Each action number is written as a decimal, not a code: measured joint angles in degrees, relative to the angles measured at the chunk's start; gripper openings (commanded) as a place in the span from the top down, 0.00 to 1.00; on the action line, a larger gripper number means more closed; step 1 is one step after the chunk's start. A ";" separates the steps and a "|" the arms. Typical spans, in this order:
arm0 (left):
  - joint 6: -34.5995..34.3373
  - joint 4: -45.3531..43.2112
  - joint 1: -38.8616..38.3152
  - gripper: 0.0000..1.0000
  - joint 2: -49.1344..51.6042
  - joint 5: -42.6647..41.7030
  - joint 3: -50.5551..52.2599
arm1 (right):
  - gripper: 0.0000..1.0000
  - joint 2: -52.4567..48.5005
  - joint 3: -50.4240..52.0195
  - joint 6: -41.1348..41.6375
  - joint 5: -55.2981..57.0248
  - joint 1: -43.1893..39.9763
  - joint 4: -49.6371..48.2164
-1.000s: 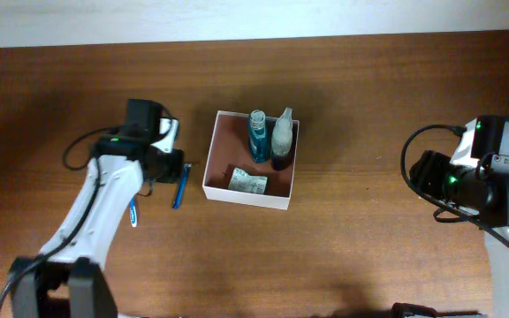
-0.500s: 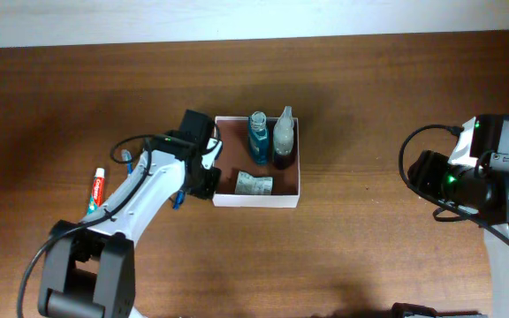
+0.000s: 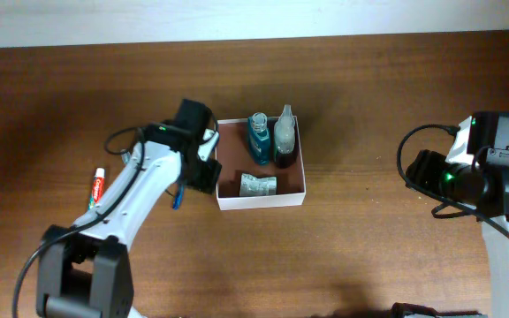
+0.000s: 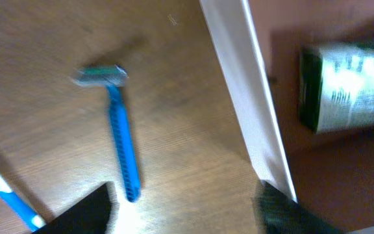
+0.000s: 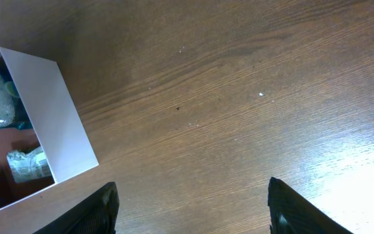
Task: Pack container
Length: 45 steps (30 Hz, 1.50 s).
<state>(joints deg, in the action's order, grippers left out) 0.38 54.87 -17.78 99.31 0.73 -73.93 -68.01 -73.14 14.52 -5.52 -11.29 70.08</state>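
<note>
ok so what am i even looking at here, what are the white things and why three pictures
Those are two robot arms at a wooden table, each ending in a two-finger gripper. The wide picture comes from a camera fixed above the table. The other two come from cameras on the wrists, so the dark shapes at their bottom edges are that arm's own gripper.

The left gripper is open at the left wall of the container, a shallow white box, and holds nothing. The right gripper is open too, above the table to the box's right.

Inside the box are a blue bottle, a pale spray bottle and a small wrapped packet. Outside it, to the left, lie a blue razor, a toothbrush and a toothpaste tube.
</note>
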 measured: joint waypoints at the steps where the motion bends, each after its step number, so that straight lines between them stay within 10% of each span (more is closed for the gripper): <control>1: -0.02 -0.02 0.76 0.03 -0.46 0.09 -0.46 | 0.34 0.00 0.00 -0.04 0.00 0.00 -0.02; 30: 0.00 -0.17 10.08 0.03 14.29 0.37 -0.85 | 0.34 0.00 0.04 0.00 0.00 0.00 -0.04; 36: 0.09 0.35 9.92 0.27 15.43 0.31 -0.90 | 0.34 0.00 0.04 -0.02 0.00 0.00 -0.04; 40: 0.28 0.85 9.81 0.69 15.47 0.24 -0.92 | 0.34 0.00 0.04 -0.02 0.00 0.00 -0.02; 45: 0.24 0.85 9.81 0.74 15.47 0.17 -0.92 | 0.34 0.00 0.04 0.00 0.00 0.00 -0.02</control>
<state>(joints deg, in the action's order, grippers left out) 0.62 55.72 -7.97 114.78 0.91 -74.85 -68.01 -73.10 14.52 -5.52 -11.29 70.06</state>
